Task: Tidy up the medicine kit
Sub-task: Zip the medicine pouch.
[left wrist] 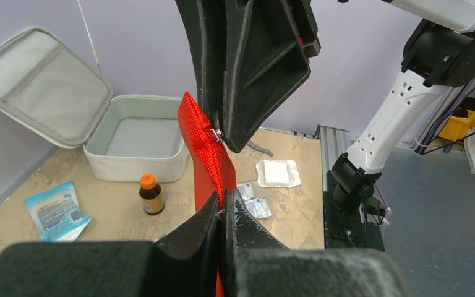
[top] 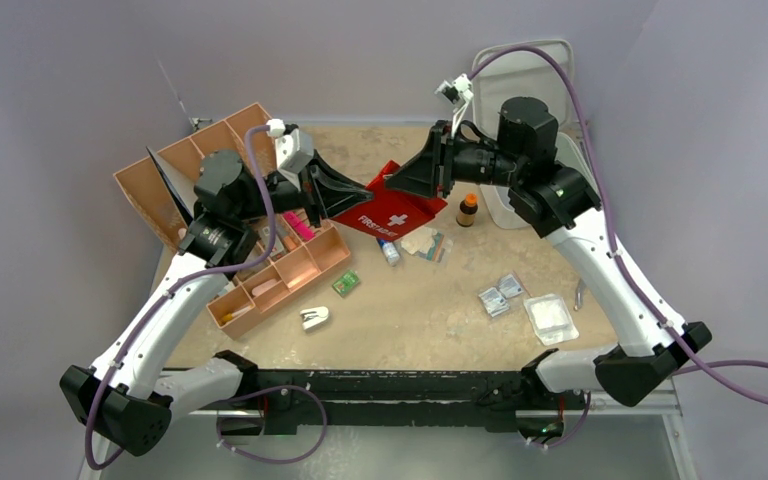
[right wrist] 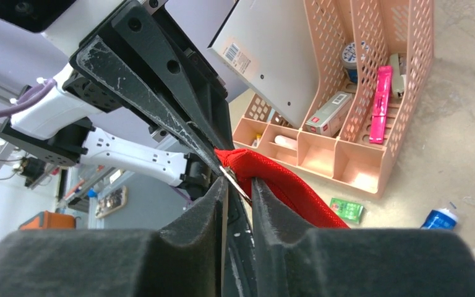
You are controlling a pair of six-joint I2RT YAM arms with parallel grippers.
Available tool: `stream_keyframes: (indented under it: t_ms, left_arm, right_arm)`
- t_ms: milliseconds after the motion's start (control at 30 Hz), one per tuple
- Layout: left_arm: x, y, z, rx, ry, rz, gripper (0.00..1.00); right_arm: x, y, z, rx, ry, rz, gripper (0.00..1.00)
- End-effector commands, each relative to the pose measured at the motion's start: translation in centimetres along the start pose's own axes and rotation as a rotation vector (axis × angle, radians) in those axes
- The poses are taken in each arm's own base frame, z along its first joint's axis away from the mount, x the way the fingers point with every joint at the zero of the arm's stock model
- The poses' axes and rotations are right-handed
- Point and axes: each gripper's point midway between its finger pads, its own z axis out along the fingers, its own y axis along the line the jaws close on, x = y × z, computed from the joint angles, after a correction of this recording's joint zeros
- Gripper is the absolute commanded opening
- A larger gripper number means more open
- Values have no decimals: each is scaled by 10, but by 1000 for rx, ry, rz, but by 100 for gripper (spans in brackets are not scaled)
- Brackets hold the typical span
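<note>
The medicine kit [top: 506, 208] is a light grey case at the back right, with its lid [left wrist: 37, 86] hinged open and its tub [left wrist: 139, 139] showing nothing inside. A red first aid pouch [top: 390, 212] hangs between both arms above the table. My left gripper [top: 345, 195] is shut on the pouch's [left wrist: 207, 154] zippered edge. My right gripper [top: 392, 182] has its jaws a narrow gap apart at the pouch's [right wrist: 284, 182] top corner. The metal zipper pull [right wrist: 235, 179] lies between the right fingertips, and the same pull [left wrist: 216, 133] shows in the left wrist view.
Tan-orange organizer trays [top: 280, 270] with small items stand left, one [top: 200, 165] behind. A brown bottle [top: 468, 210] stands by the kit. A gauze packet [top: 550, 318], small sachets [top: 500, 295], a green packet [top: 346, 284], a white item [top: 314, 318] and a tube [top: 389, 250] lie around.
</note>
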Motion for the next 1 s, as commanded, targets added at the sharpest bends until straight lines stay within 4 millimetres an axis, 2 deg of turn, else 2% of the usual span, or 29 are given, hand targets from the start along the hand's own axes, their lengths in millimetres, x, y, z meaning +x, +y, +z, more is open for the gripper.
stream_keyframes:
  t_ms: [0,33,67,333,433,600,800,967]
  left_arm:
    - [-9,-3,-1,-1,-23,30,0]
    - [-11,-3,-2,-9,-31,28,0]
    - [-13,-2,-2,-20,-39,19,0]
    - [-36,1,-2,-74,-182,-64,0]
    - [-35,5,-3,-94,-195,-79,0]
    - [-19,10,-1,-110,-148,-135,0]
    - [0,12,-4,-145,-96,-223,21]
    - [9,15,-7,-191,-76,-319,33]
  right_arm:
    - [-6,16,-4,-68,-25,-44,12]
    - [-5,16,-3,-69,-26,-44,2]
    - [-3,15,-3,-73,-26,-43,0]
    - [15,-2,8,-73,-22,23,0]
    - [16,-6,10,-60,-35,26,0]
    - [9,-10,7,-28,-78,-23,0]
    - [19,-30,10,29,-66,-78,0]
    - [30,-42,15,34,-54,-100,0]
